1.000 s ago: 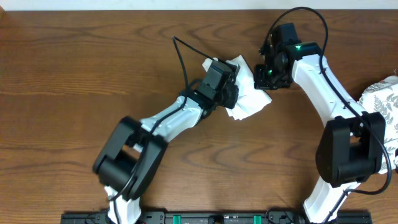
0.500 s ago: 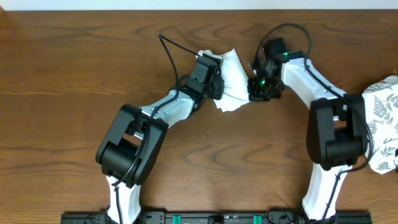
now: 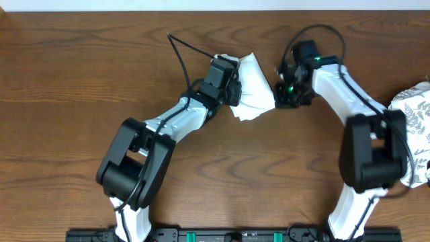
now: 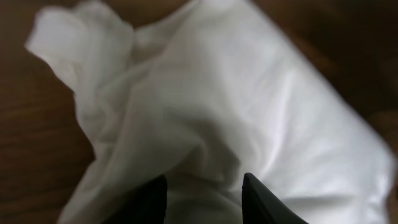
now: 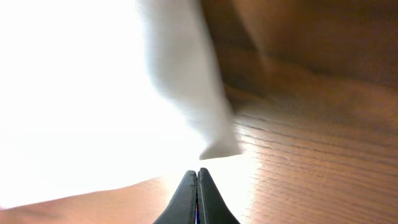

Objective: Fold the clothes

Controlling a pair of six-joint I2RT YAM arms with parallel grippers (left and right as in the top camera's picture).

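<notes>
- Left gripper (image 4: 204,196): fingers a little apart, clamped on a bunch of the white T-shirt (image 4: 236,106), which spreads crumpled ahead of it.
- Right gripper (image 5: 197,186): fingers pressed together, holding nothing; a T-shirt corner lies just ahead, on the wooden table (image 5: 311,174).
- Well to the right of it: a leaf-patterned cloth (image 3: 413,111).

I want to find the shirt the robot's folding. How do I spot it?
On the brown wooden table, look near the far middle. The crumpled T-shirt there is plain white, while the other cloth at the right edge has grey leaves.
</notes>
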